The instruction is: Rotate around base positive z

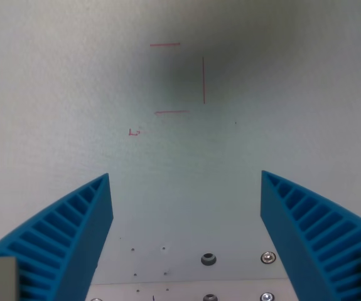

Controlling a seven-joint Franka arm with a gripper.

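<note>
Two blue ribbed fingers [73,238], three thin red lines [203,80] plus one small red mark [134,132] on the pale table [54,94], and five bolts [209,259]: four near its bottom edge, one at its right edge

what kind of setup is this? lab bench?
Probably a lab test bench: a bare pale tabletop with red marker lines, bolts at the near edge, and an open blue ribbed claw.

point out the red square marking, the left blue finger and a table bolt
red square marking [203,80], wrist view, its long vertical line
left blue finger [73,229], wrist view, ribbed face
table bolt [209,259], wrist view, its head
</note>
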